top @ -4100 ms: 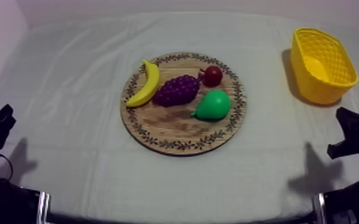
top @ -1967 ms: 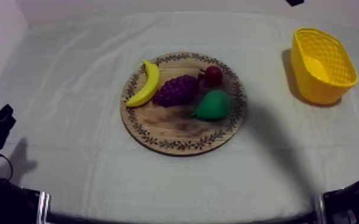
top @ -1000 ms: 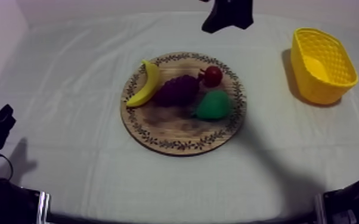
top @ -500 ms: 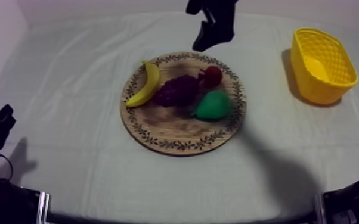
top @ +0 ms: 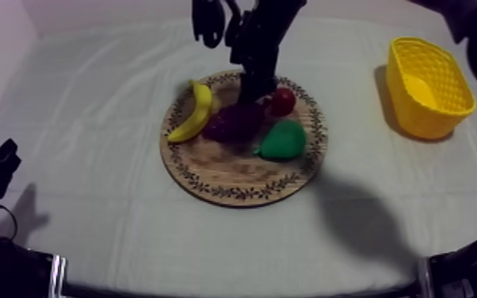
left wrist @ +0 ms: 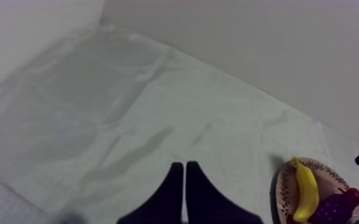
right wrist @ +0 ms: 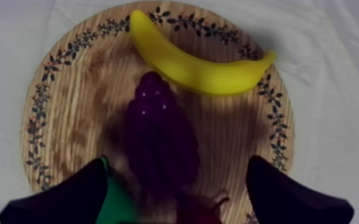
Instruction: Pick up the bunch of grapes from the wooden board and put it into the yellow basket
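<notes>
Right gripper (top: 255, 89) is out over the round wooden board (top: 234, 181), arm reaching in from the far side of the table. Its two black fingers (right wrist: 68, 193) stand wide apart with nothing held between them. From the right wrist view they straddle the bunch of grapes (right wrist: 158, 134), one finger on each side. I cannot tell whether they touch the fruit.

The grapes lie on the board near its middle, dark purple, in the arm's shadow. The banana (top: 195, 111) curves along the board's left edge, just beside the bunch. The small red fruit (top: 283, 101) sits just right of the grapes on the far side. The green pear (top: 283, 140) is on the near right, close against the bunch.

The yellow basket (top: 432, 125) stands at the far right of the grey-white cloth (top: 91, 119), well apart from the board.

Left gripper (left wrist: 183, 179) sits low at the near left edge, fingers pressed together in a narrow wedge, holding nothing, with bare cloth below it.
</notes>
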`<state>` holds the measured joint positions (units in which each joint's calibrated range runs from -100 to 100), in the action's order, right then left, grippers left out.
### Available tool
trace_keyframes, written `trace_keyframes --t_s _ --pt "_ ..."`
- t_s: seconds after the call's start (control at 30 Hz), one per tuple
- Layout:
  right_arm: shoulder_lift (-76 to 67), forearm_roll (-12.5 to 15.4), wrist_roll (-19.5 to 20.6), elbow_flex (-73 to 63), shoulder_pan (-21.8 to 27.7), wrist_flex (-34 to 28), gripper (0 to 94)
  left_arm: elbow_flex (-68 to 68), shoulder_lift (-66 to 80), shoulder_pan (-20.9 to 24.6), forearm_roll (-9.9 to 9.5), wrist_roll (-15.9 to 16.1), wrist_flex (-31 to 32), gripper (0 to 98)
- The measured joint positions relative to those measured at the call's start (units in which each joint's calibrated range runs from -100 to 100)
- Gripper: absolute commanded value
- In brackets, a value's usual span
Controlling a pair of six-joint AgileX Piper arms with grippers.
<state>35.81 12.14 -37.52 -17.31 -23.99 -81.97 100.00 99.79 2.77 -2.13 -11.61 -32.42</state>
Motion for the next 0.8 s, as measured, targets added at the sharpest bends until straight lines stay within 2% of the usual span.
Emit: trace_keyframes --t_s 0.33,0.57,0.63,0.8 --pt "7.8 -0.7 0.2 1.7 -1.1 5.8 78.4 0.0 0.0 0.0 0.00 0.0 0.0 0.1" --pt "10.6 -1.1 0.3 1.7 -1.7 7.2 75.7 0.0 0.0 0.0 0.00 0.0 0.0 0.1" --pt "11.4 -1.2 0.4 1.1 -1.7 7.5 70.6 0.0 0.0 0.0 0.00 0.0 0.0 0.1" --pt "12.8 -1.0 -0.5 -0.4 -1.2 6.6 47.5 0.0 0.0 0.0 0.00 0.0 0.0 0.1"
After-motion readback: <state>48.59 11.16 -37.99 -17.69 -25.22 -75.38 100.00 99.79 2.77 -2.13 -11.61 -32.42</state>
